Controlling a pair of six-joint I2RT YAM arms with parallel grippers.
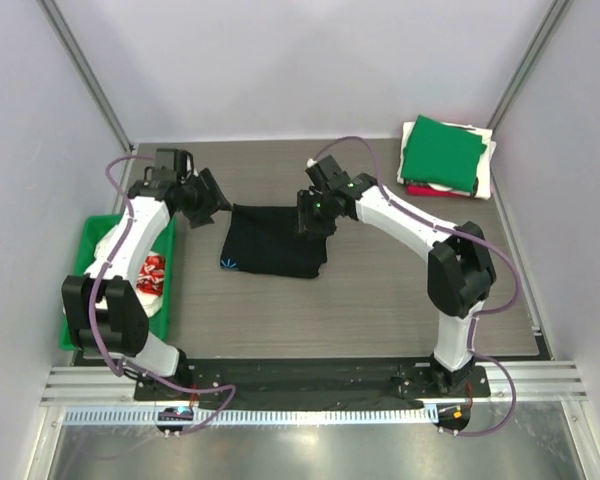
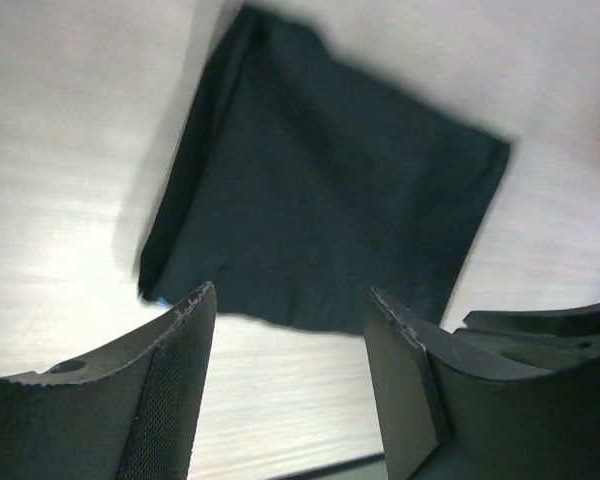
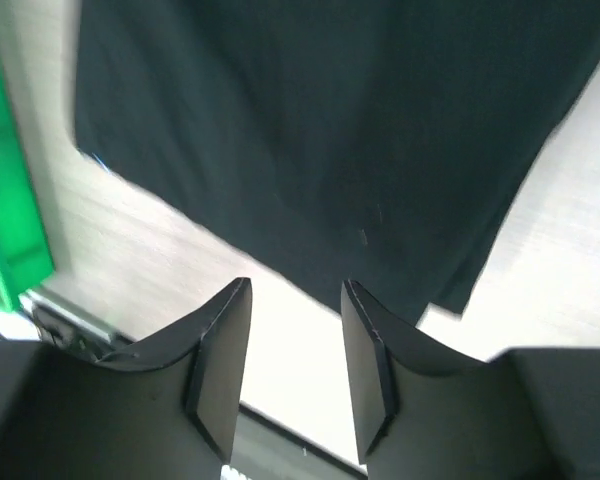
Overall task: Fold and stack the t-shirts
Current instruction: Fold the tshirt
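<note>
A black t-shirt [image 1: 272,242] lies folded into a rough rectangle on the table's middle. It also shows in the left wrist view [image 2: 320,200] and the right wrist view [image 3: 340,130]. My left gripper [image 1: 212,198] is open and empty, hovering just left of the shirt's far left corner [image 2: 290,295]. My right gripper [image 1: 312,218] is open and empty above the shirt's far right edge [image 3: 295,285]. A stack of folded shirts with a green one [image 1: 440,150] on top, white and red below, sits at the far right.
A green plastic tray [image 1: 92,240] at the left table edge holds white and red cloth [image 1: 152,275]; its rim shows in the right wrist view [image 3: 5,190]. The dark wood-grain table [image 1: 380,310] is walled on both sides and at the back.
</note>
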